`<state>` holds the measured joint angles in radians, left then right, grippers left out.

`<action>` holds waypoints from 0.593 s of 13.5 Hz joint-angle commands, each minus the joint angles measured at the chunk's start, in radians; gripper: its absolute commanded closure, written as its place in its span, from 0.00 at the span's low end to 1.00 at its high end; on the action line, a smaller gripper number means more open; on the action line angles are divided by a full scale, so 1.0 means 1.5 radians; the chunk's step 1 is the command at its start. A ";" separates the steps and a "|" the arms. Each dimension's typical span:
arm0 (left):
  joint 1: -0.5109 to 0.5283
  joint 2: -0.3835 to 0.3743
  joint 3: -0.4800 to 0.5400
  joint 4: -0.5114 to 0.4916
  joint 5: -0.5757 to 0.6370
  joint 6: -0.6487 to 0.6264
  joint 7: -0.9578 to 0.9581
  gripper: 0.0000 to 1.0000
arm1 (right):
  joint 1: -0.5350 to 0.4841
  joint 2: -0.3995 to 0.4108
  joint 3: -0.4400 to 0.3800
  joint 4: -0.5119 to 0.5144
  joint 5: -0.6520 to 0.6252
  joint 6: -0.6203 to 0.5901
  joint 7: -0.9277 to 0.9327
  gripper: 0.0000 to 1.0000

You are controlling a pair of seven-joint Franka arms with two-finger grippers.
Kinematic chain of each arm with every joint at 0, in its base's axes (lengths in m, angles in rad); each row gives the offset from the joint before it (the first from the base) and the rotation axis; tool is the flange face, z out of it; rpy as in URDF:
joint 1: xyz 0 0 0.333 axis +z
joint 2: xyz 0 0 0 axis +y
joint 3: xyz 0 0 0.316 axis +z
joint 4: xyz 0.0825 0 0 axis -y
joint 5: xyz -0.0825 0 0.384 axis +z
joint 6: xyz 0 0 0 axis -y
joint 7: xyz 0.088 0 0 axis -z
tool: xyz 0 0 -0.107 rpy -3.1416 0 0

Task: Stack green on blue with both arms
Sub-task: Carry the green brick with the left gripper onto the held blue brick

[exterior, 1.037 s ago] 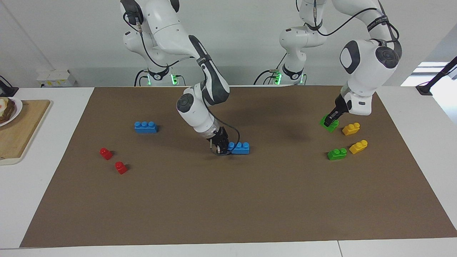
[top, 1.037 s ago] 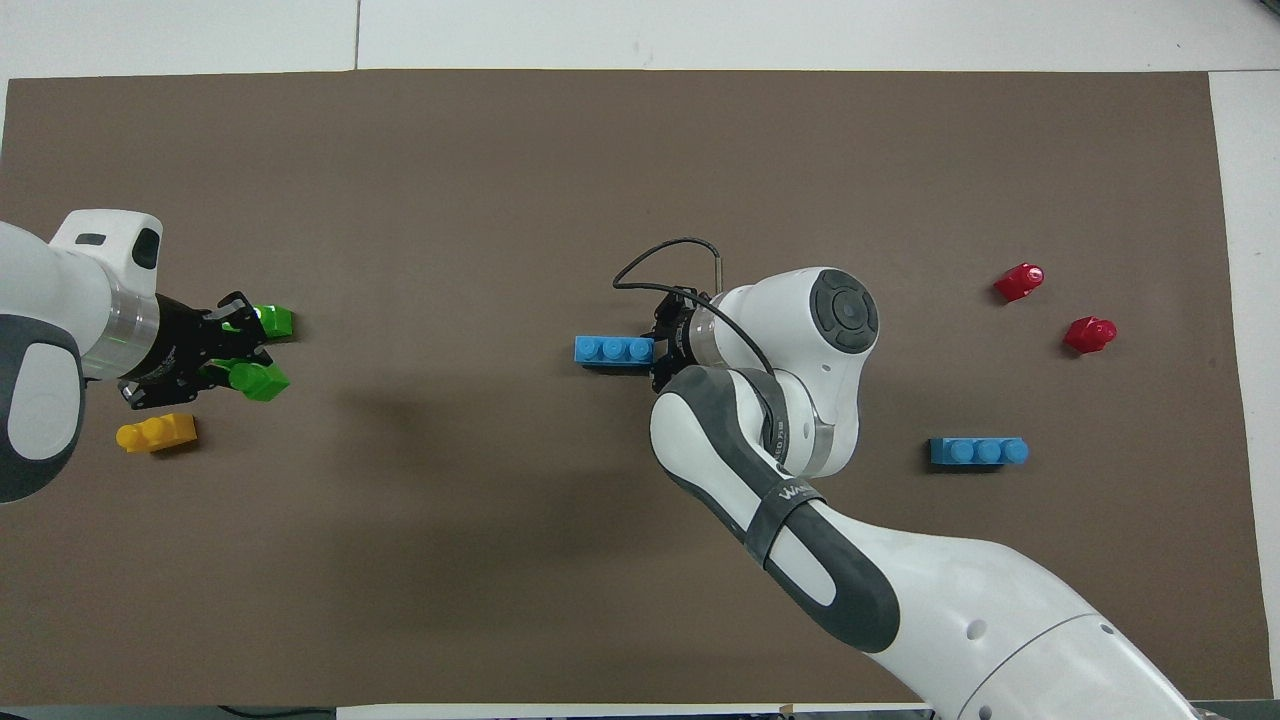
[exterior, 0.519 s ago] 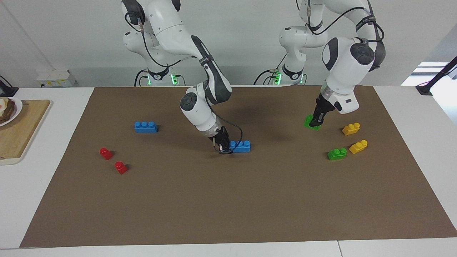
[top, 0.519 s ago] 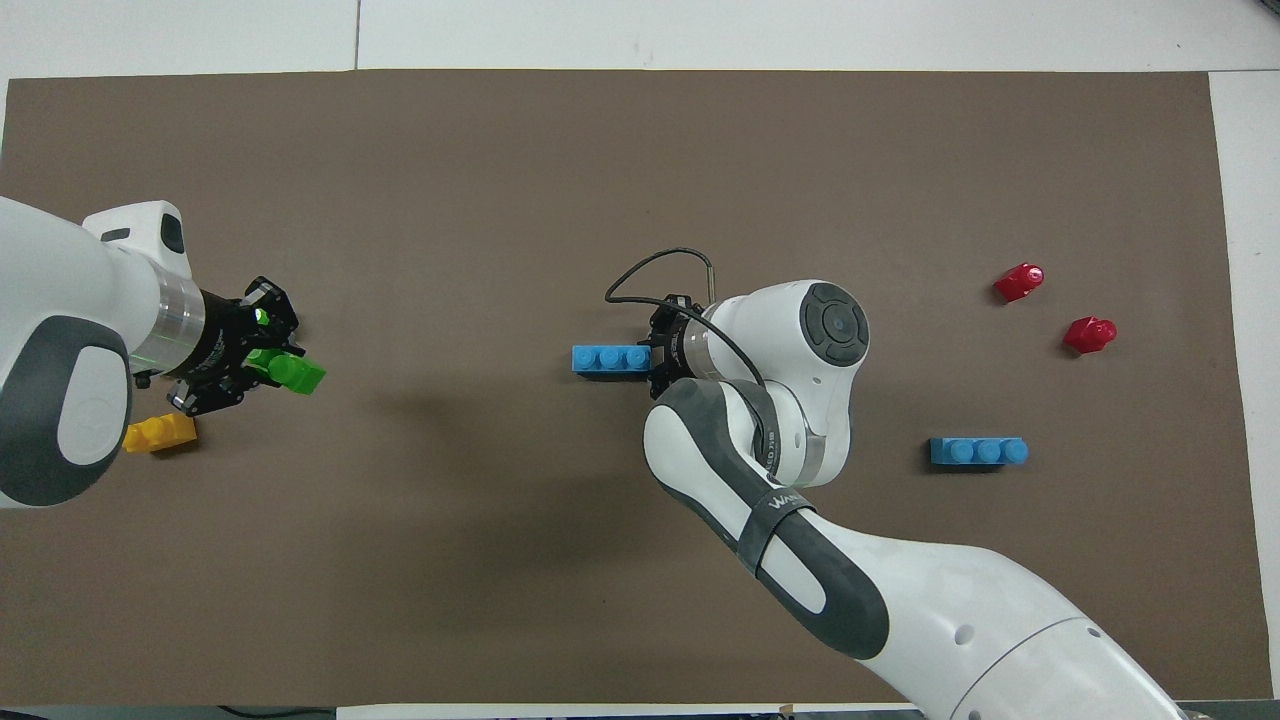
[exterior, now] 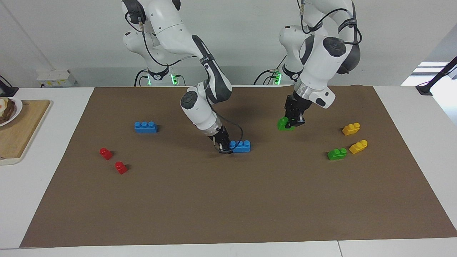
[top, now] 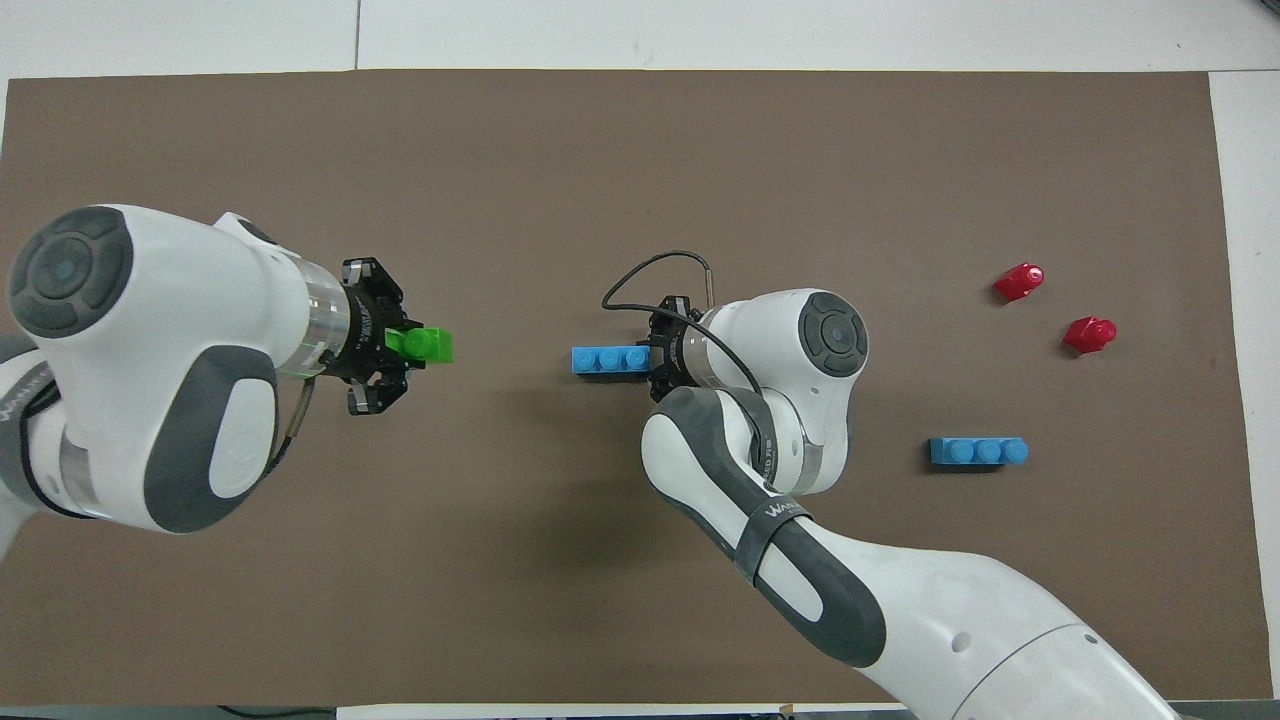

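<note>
**A:** What does the scene hold, biggest things first?

**B:** A white worktop carries a large brown mat. Two white robot arms reach down over it. The right arm's claw, the right claw, is low at the middle of the mat, clenched on one end of a blue brick that rests on the mat. The left arm's claw, the left claw, hangs in the air over bare mat, toward the left arm's end from that blue brick, grasping a green brick.

**A:** How far along is the stacking?

**B:** I judge it about halfway. Both bricks are gripped, which is the first part. The green brick is still apart from the blue one, with a gap of open mat between them in the overhead view. What is left: bring green over blue, line up the studs, press it down, let go.

**A:** And the counts?

**B:** Two arms, two claws. Two blue three-stud bricks: the gripped one and a second blue brick lying free toward the right arm's end. Two green bricks: the carried one and a second green brick on the mat toward the left arm's end. Two yellow bricks beside that one. Two small red bricks near the free blue one. A wooden board with a plate sits off the mat at the right arm's end.
</note>
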<state>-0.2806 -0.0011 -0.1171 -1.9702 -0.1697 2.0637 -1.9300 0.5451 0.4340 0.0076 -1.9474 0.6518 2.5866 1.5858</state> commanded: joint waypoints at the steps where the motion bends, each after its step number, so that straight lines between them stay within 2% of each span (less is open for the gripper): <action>1: -0.054 0.074 0.005 0.074 -0.002 0.001 -0.106 1.00 | 0.005 0.002 -0.002 -0.023 0.022 0.024 -0.028 1.00; 4: -0.105 0.118 0.004 0.085 0.038 0.025 -0.192 1.00 | 0.003 0.002 -0.002 -0.023 0.022 0.024 -0.028 1.00; 8: -0.134 0.163 0.004 0.098 0.040 0.053 -0.246 1.00 | 0.002 0.002 -0.002 -0.023 0.022 0.024 -0.028 1.00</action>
<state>-0.4443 0.1989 -0.1219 -1.8588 -0.1323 2.1421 -2.2488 0.5452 0.4337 0.0076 -1.9481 0.6522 2.5877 1.5857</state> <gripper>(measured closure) 0.656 0.648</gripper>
